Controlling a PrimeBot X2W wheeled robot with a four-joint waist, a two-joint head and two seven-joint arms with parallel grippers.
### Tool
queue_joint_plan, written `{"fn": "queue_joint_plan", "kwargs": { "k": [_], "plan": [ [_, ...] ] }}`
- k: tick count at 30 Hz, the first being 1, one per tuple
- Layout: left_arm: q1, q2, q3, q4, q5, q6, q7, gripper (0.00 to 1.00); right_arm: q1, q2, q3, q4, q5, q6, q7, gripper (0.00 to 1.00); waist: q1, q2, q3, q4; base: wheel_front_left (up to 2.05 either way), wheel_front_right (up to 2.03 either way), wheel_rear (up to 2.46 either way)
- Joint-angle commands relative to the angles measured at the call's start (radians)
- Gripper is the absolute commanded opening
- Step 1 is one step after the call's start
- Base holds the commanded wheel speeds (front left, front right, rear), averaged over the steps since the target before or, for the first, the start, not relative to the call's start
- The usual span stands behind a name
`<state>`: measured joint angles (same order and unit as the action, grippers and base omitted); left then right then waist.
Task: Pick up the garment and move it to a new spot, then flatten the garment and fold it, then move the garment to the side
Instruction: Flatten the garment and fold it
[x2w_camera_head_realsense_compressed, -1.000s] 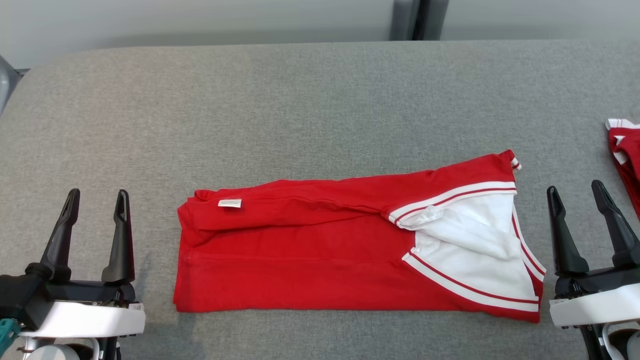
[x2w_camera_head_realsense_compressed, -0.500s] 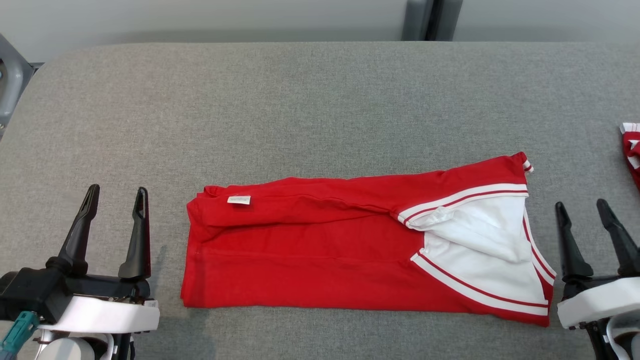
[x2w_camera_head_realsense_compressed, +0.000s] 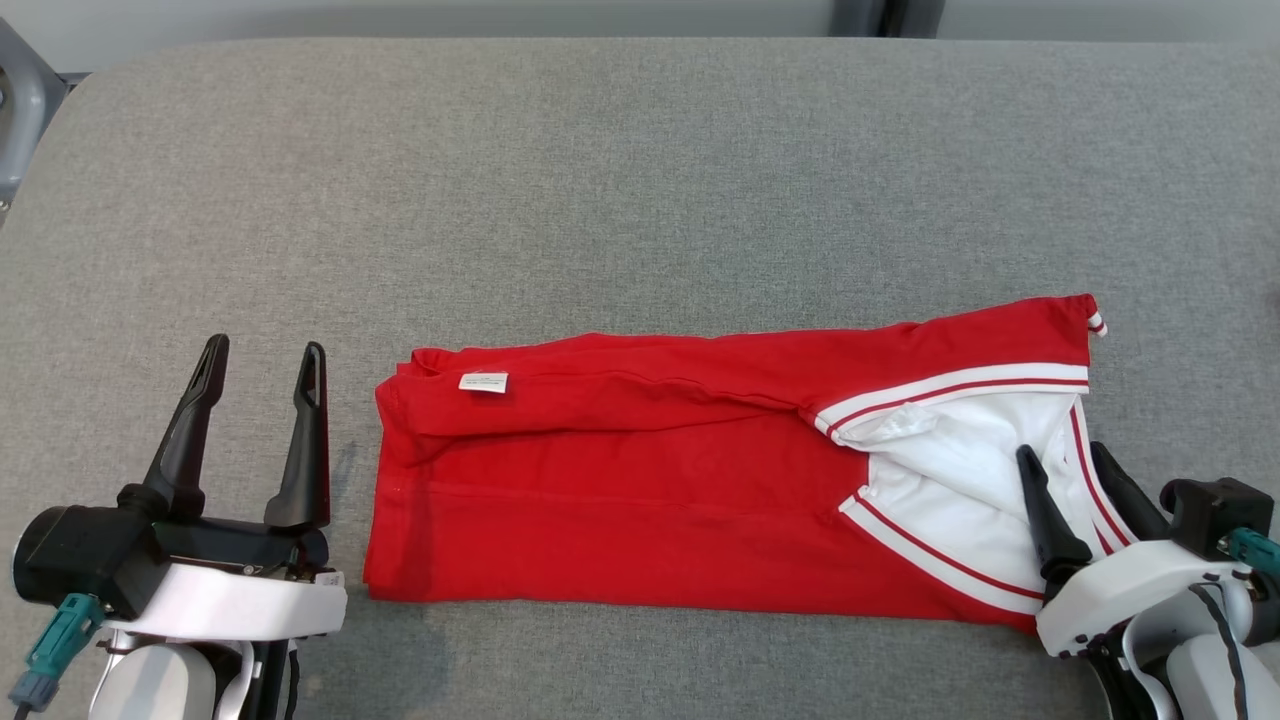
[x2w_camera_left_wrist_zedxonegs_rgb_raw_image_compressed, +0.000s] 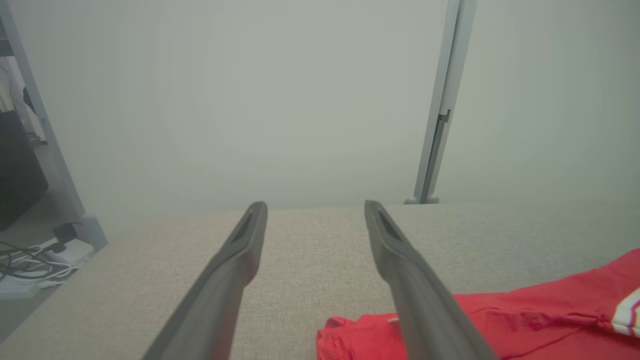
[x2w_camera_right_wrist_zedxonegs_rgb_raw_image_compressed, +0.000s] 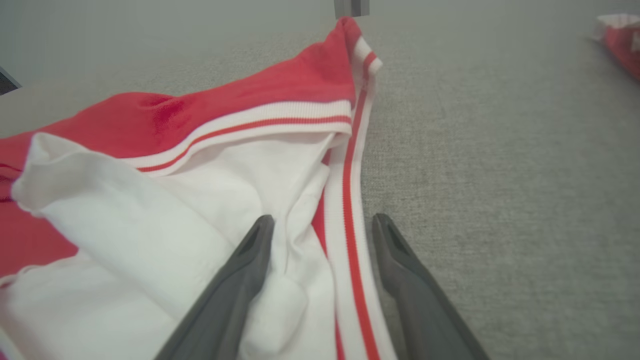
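Garment (x2w_camera_head_realsense_compressed: 640, 500), seemingly soft and light; right claw (x2w_camera_head_realsense_compressed: 1060, 450) spread astride its striped edge (likely best hold), left claw (x2w_camera_head_realsense_compressed: 265, 345) spread.

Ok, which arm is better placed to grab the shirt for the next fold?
Right, I'd say. The right pincer is open and straddles the shirt's striped edge, with white lining on one side and table on the other. The left pincer, also open, stands beside the shirt's other end.
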<state>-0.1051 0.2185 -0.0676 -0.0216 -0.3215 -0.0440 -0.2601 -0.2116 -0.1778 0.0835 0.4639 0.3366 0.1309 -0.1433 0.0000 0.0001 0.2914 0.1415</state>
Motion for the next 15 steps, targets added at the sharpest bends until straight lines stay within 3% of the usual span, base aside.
{"fn": "queue_joint_plan", "kwargs": {
  "k": [1, 2, 3, 4, 5, 11, 15],
  "plan": [
    [-0.015, -0.003, 0.008, 0.003, 0.007, -0.009, -0.003, 1.00, 0.000, 0.004, 0.028, 0.058, 0.017, 0.000, 0.020, 1.00, 0.0000, -0.0001, 0.006, 0.003, 0.00, 0.00, 0.00],
    [-0.016, -0.006, 0.011, 0.005, 0.008, -0.009, -0.003, 1.00, 0.000, 0.007, 0.042, 0.077, 0.025, 0.000, 0.024, 1.00, 0.0000, -0.0001, 0.007, 0.004, 0.00, 0.00, 0.00],
    [-0.016, -0.008, 0.014, 0.006, 0.009, -0.011, -0.003, 1.00, 0.001, 0.014, 0.062, 0.094, 0.036, 0.000, 0.031, 0.49, 0.0000, -0.0001, 0.008, 0.003, 0.00, 0.00, 0.00],
    [-0.016, -0.010, 0.018, 0.006, 0.011, -0.014, -0.003, 1.00, 0.002, 0.018, 0.080, 0.107, 0.048, 0.001, 0.041, 0.29, 0.0000, -0.0001, 0.009, 0.002, 0.00, 0.00, 0.00],
    [-0.016, -0.013, 0.020, 0.006, 0.012, -0.017, -0.003, 1.00, 0.002, 0.019, 0.091, 0.117, 0.055, 0.001, 0.038, 0.00, 0.0000, -0.0001, 0.010, 0.000, 0.00, 0.00, 0.00],
    [-0.018, -0.021, 0.039, 0.006, 0.021, -0.021, -0.003, 1.00, 0.001, -0.005, 0.106, 0.118, 0.082, -0.001, -0.022, 0.00, 0.0000, -0.0001, 0.010, -0.019, 0.00, 0.00, 0.00],
    [-0.005, -0.022, 0.054, -0.002, 0.026, -0.028, -0.003, 1.00, 0.007, -0.071, 0.034, 0.076, 0.085, -0.004, -0.087, 0.00, 0.0000, -0.0001, 0.005, -0.050, 0.00, 0.00, 0.00]
  ]
}}
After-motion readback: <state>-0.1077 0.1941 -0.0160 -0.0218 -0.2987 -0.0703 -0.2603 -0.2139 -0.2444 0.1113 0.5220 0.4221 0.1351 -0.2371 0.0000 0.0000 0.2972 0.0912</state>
